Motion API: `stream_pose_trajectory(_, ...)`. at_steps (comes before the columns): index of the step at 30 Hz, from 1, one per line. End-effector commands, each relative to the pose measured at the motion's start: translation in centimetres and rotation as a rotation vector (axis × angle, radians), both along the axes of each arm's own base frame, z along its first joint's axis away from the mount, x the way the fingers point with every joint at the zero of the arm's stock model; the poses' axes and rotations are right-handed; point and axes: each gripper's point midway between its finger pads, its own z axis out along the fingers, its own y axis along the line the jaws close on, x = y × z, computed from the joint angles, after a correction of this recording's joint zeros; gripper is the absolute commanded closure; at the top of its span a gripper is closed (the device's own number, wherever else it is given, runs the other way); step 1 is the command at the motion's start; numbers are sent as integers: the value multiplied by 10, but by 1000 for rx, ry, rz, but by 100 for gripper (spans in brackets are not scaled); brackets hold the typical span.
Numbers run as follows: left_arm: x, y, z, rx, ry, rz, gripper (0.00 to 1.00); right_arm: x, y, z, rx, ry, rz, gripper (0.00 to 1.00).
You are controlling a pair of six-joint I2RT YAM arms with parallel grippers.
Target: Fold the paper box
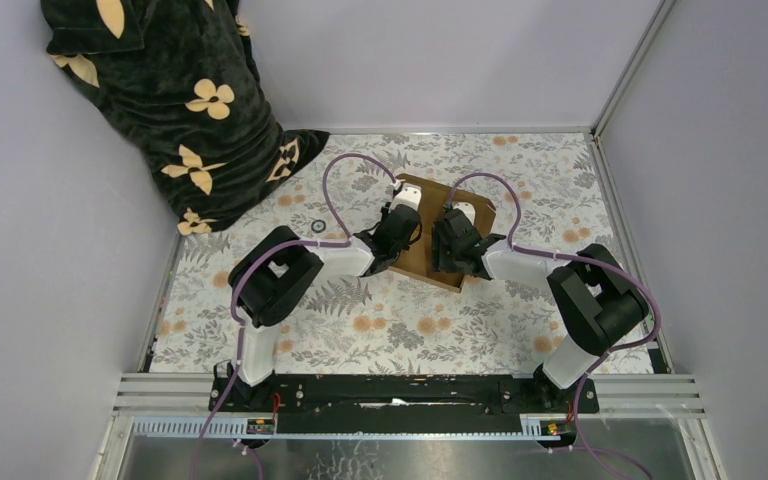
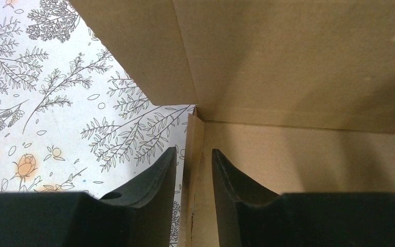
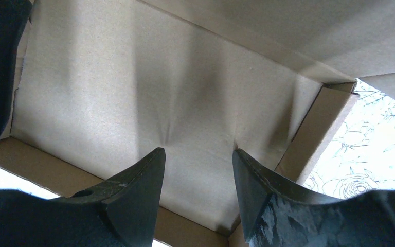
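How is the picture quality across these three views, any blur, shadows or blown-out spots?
Top external: evenly lit and sharp throughout. Left wrist: the paper box is crisp, while the left gripper fingers are dark with little detail. Right wrist: broad soft shadows fall across the box's inner panel, and the floral tablecloth at the right edge is washed out.

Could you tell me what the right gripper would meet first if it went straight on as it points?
Most likely the paper box: its inner panel fills the view ahead of the right gripper; depth is unclear.
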Motion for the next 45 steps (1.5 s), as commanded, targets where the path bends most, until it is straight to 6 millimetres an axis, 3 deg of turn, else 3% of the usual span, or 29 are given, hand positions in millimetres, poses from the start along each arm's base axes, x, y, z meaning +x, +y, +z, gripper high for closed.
stream_pose_trajectory(1,12,0,0,-12,-52,35,63,1,5,10,18,-27,21,41)
stream_pose_trajectory(19,17,5,3,-10,-91,63,66,2,8,6,17,-19,35,42)
stream_pose_trajectory(35,18,8,-4,17,-95,73,83,5,10,8,10,-18,48,42)
stream_pose_trajectory(45,16,3,-8,56,-103,67,85,4,9,6,3,-15,51,42)
